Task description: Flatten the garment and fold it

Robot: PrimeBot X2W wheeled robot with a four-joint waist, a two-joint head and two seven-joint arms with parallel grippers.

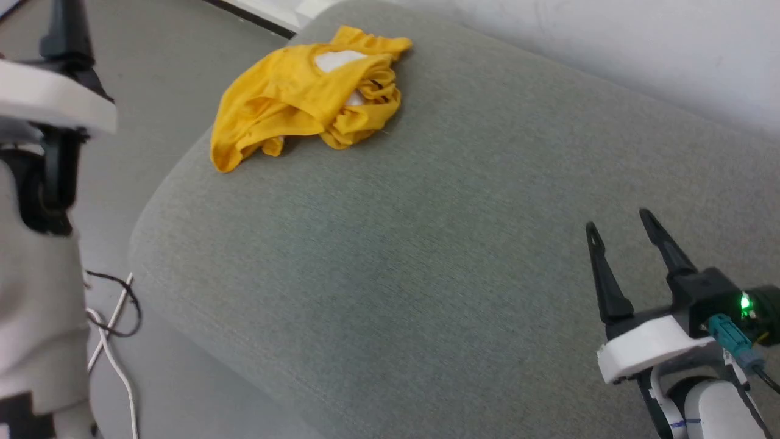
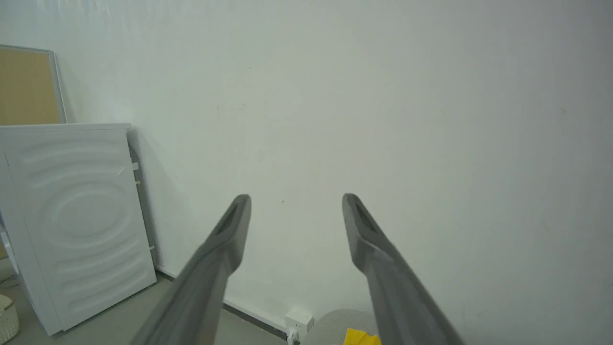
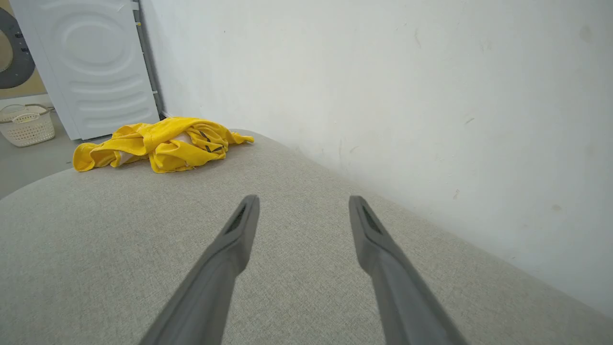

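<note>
We are holding our right gripper (image 1: 618, 220) well above the grey table top, its two fingers spread apart and gripping nothing. Our left gripper (image 2: 297, 198) is pointing at the white wall (image 2: 407, 96), its jaws also standing wide and empty. The garment (image 1: 304, 97) is lying crumpled in a yellow heap near the table top's far left corner, well apart from the right gripper. A blurred pale and dark shape (image 1: 49, 103) at the head view's left edge is probably our left arm.
</note>
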